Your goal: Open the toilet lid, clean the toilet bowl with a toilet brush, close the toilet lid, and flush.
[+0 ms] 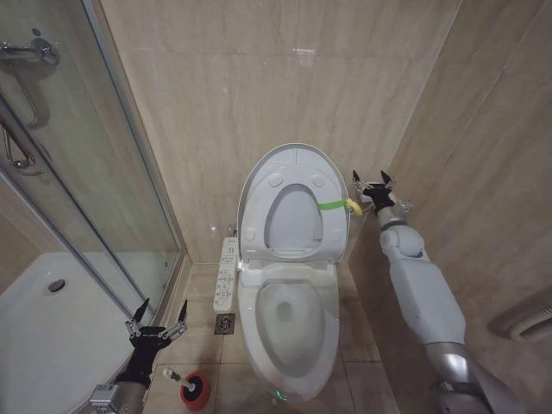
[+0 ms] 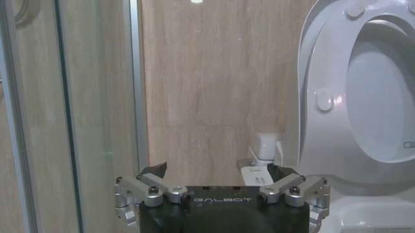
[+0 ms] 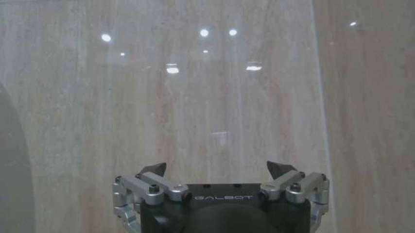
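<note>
Two hands spread wide and empty in head view, toilet lid (image 1: 289, 185) raised upright behind toilet bowl (image 1: 289, 323), right hand (image 1: 373, 183) just beside lid's green-yellow strap (image 1: 338, 206), left hand (image 1: 157, 317) low near toilet brush (image 1: 175, 376) in red holder (image 1: 195, 390), left wrist view, left hand (image 2: 217, 171) facing wall beside lid (image 2: 331, 97), right wrist view, right hand (image 3: 217, 169) open toward tiled wall (image 3: 207, 97).

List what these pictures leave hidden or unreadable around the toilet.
- Side panel button labels: too small in the head view.
- Toilet brush head: hidden inside its red holder, head view.
- Toilet bowl inner front wall: hidden by its own rim, head view.
- Toilet lid: cut off by the left wrist view's edge.
</note>
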